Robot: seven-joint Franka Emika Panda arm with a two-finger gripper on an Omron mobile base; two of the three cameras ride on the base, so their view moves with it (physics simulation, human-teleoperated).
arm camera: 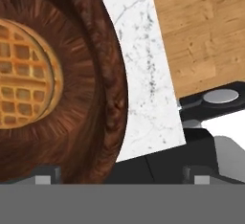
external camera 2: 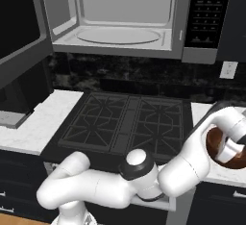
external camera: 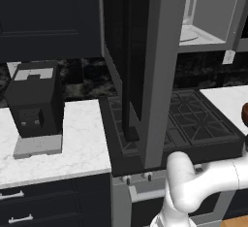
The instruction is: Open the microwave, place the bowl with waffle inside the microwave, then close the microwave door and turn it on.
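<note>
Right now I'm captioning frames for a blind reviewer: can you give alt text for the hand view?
A dark reddish-brown bowl holding a round golden waffle fills the left side, seen close from above. It sits on a white marble counter, with wood floor beyond at upper right.

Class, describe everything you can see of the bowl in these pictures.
The bowl is round, dark reddish-brown, with a mottled, ridged inside like glazed pottery. It stands upright on the white marbled counter right of the stove, holding a round golden waffle lying flat at its bottom. The open gripper hangs over its rim; contact cannot be told.
</note>
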